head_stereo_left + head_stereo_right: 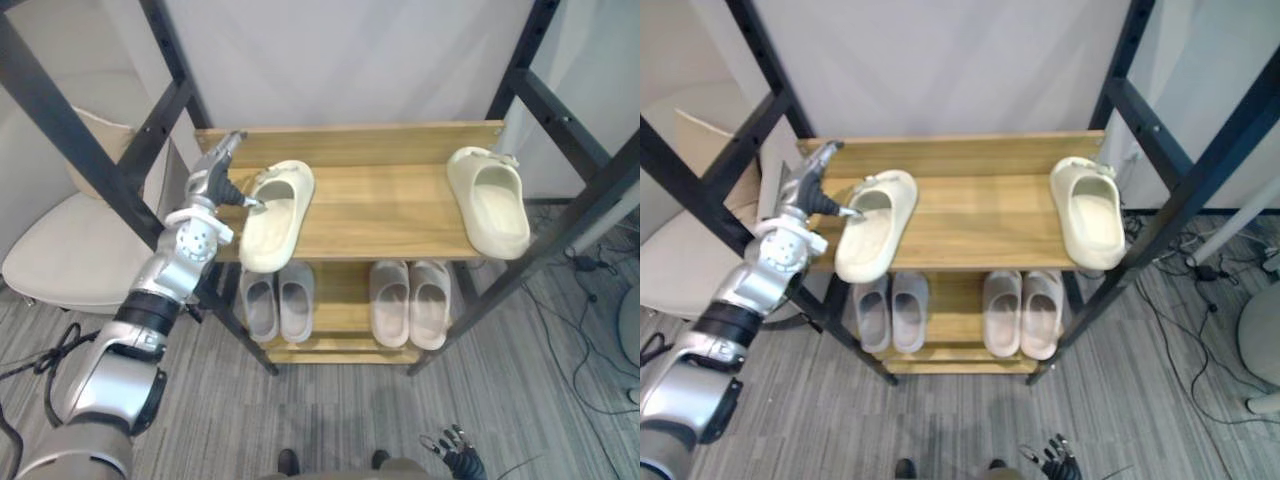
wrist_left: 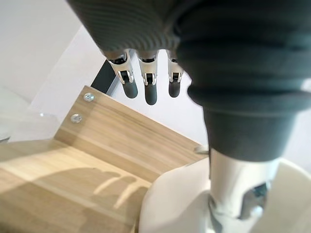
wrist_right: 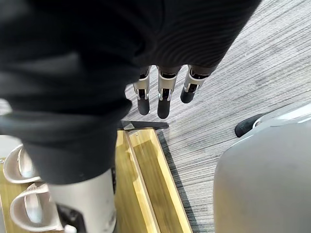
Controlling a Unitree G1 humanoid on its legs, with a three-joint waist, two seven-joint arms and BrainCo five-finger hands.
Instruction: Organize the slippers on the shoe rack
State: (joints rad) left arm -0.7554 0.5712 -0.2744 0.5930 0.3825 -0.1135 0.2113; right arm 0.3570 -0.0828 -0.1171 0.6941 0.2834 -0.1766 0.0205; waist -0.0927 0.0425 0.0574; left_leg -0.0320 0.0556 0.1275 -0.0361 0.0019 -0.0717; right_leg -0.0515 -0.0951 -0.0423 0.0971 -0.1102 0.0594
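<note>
Left hand (image 1: 213, 178) fingers (image 2: 150, 90) straight, thumb touching cream slipper (image 1: 275, 215) (top shelf (image 1: 380, 215)); right hand (image 1: 458, 455) fingers (image 3: 164, 104) relaxed, empty.

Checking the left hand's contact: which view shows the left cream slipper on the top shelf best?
The left eye view: the whole cream slipper shows, overhanging the shelf's front edge, the left hand at its rim. The right eye view matches; the left wrist view shows a pale patch.
</note>
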